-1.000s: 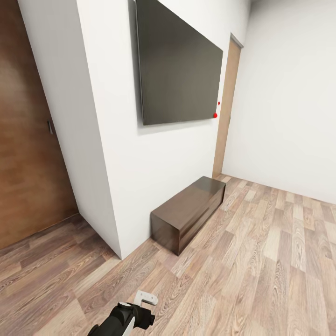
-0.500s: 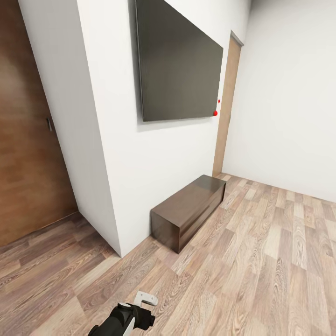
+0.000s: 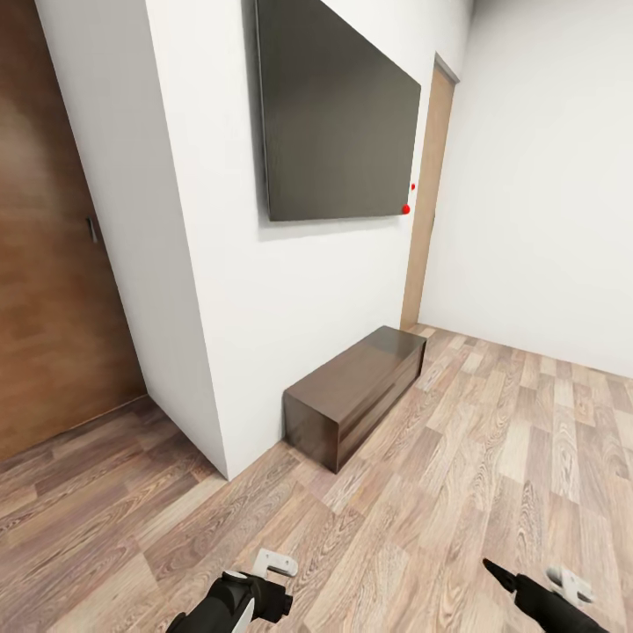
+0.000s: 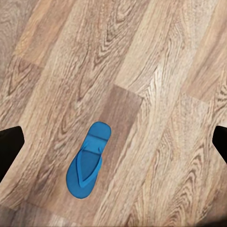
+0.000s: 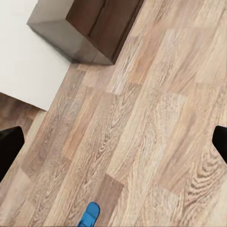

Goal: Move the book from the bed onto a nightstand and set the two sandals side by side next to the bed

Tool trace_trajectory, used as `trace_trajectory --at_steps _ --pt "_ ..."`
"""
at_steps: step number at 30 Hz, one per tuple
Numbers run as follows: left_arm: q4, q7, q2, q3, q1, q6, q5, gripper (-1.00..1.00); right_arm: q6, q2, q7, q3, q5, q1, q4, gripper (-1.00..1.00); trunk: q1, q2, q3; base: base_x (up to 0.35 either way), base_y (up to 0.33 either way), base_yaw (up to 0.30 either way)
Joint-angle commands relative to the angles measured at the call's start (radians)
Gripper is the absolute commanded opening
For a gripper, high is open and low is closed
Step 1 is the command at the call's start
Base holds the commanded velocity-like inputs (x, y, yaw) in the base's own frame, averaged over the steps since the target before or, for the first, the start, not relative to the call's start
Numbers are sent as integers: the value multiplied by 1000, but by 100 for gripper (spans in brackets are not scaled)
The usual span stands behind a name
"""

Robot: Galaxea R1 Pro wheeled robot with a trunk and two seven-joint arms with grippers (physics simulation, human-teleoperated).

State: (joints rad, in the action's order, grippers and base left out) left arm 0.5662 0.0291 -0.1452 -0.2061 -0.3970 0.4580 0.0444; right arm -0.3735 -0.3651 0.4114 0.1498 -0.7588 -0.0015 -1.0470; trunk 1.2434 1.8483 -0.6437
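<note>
A bright blue sandal [image 4: 87, 166] with a thin thong strap lies flat, sole down, alone on the wood floor [image 4: 156, 71] below the left hand [image 4: 113, 144], whose fingers stand wide apart. The right hand [image 5: 113, 142] is likewise spread, near a dark cabinet [image 3: 356, 391] against the white wall [image 3: 237, 299].

This is a room in a home, most likely a bedroom or living space: plain white walls [image 3: 527, 176] meet a mixed-tone wood-plank floor [image 3: 492, 475], and a large dark flat-screen television [image 3: 338, 123] hangs on the wall above a low dark-brown wooden cabinet [image 3: 356, 396] set against it. A brown wooden door [image 3: 53, 264] stands to one side and a lighter wooden door [image 3: 431, 193] at the far corner. A bright blue flip-flop [image 4: 88, 161] lies on the planks.
</note>
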Motion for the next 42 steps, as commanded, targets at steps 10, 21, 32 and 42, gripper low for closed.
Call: trace_trajectory --at_steps 10,21,32,42 --pt "1 5 -2 -1 0 5 2 100 -226 -6 -8 271 -118 0 -97 100 38 71 -32 0 0 0" --pt "1 4 -2 -1 0 5 0 100 -478 -7 -11 297 -356 0 -91 100 81 148 -67 0 0 0" --pt "1 4 -2 -1 0 5 1 100 -491 -4 -12 296 -373 0 -87 100 123 225 -101 0 0 0" --pt "3 3 -1 0 0 5 2 100 -492 -3 -13 297 -373 0 -86 100 161 295 -133 0 0 0"
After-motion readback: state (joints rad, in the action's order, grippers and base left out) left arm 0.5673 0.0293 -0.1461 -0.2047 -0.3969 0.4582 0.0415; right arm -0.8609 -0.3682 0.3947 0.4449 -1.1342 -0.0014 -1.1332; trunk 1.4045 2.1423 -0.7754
